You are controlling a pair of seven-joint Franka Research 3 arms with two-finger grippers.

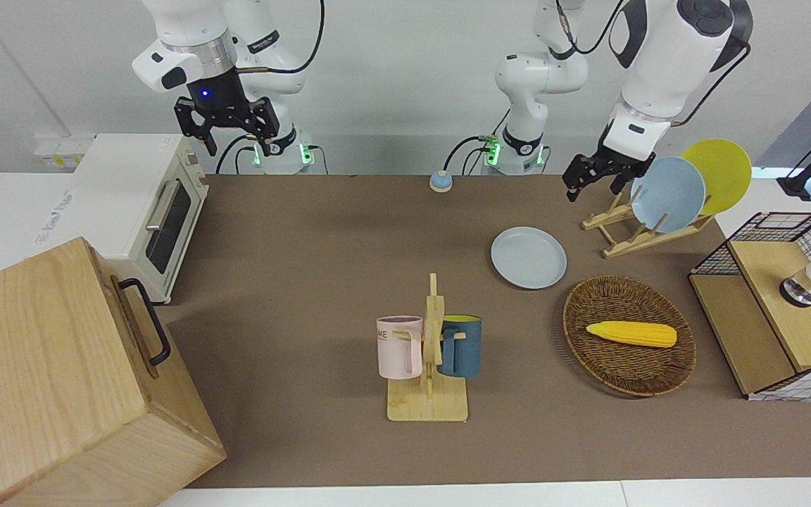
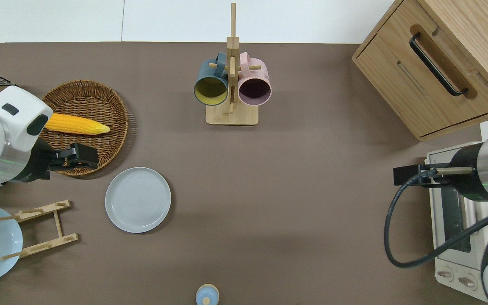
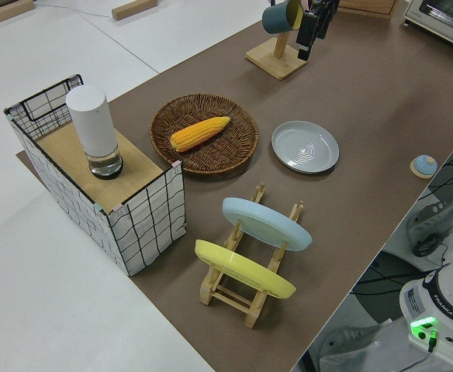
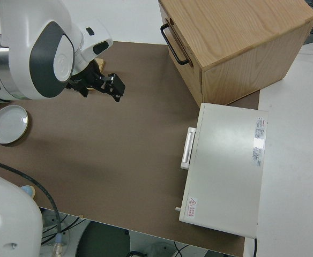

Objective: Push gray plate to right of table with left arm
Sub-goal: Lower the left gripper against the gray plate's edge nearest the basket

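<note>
The gray plate [image 1: 529, 257] lies flat on the brown table [image 1: 307, 282], between the wicker basket and the plate rack; it also shows in the overhead view [image 2: 138, 199] and the left side view [image 3: 305, 146]. My left gripper [image 1: 594, 186] is up in the air, open and empty. In the overhead view the left gripper [image 2: 81, 155] is over the basket's rim nearest the robots, a short way from the gray plate toward the left arm's end. My right gripper [image 1: 236, 144] is open and its arm is parked.
A wicker basket [image 2: 112, 140] holds a corn cob [image 2: 76, 124]. A wooden rack [image 1: 631, 236] holds a bluer plate [image 1: 667, 195] and a yellow plate [image 1: 719, 174]. A mug stand [image 2: 232, 114], wooden cabinet [image 2: 439, 67], toaster oven [image 1: 159, 211], wire crate [image 1: 778, 310] and small blue knob [image 1: 441, 182] stand around.
</note>
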